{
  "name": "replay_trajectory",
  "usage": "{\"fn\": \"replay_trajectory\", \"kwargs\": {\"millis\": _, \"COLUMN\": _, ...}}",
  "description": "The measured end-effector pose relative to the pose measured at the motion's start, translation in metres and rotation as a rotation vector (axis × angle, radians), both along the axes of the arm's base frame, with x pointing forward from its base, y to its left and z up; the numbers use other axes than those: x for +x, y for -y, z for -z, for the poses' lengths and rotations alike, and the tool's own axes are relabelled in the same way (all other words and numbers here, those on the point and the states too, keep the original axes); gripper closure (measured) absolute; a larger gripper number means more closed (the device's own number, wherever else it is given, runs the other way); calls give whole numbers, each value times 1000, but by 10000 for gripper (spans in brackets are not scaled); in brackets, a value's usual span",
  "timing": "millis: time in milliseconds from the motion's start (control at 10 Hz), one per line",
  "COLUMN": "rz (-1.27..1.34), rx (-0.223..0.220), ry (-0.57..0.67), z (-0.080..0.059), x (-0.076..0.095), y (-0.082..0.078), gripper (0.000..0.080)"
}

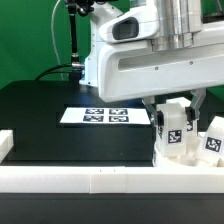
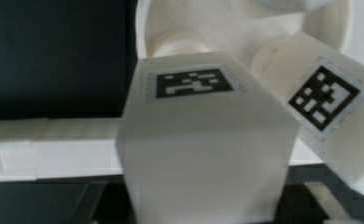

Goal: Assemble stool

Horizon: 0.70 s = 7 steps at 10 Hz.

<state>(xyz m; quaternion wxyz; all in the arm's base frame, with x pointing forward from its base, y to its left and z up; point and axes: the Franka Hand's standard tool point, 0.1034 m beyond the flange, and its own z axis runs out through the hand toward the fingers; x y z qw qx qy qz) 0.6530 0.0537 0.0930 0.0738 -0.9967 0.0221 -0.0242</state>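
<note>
Nearest the wrist camera, a white block leg (image 2: 197, 140) was seen clamped by the fingers (image 1: 176, 128), its black-and-white square tag facing out. No readable writing was found. A second tagged leg (image 1: 212, 140) stood beside it by the rail (image 1: 100, 180), past the marker board (image 1: 106, 116) on the black counter (image 1: 50, 130).

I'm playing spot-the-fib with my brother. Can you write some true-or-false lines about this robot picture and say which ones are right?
1. The marker board lies flat on the black table. True.
2. The robot's fingers are wide open and empty. False: they are shut on a tagged white stool leg.
3. Another tagged stool leg stands at the exterior view's right. True.
4. The wall behind is red. False: it is green.
5. The border rail in front is white. True.
</note>
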Motion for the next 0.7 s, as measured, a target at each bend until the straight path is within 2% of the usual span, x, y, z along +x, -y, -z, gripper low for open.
{"fn": "replay_trajectory", "kwargs": {"millis": 200, "rz": 189, "rx": 12, "ry": -16, "z": 4, "x": -2, "y": 0, "gripper": 459}}
{"fn": "replay_trajectory", "kwargs": {"millis": 700, "rz": 472, "rx": 55, "ry": -64, "z": 4, "x": -3, "y": -1, "gripper": 459}}
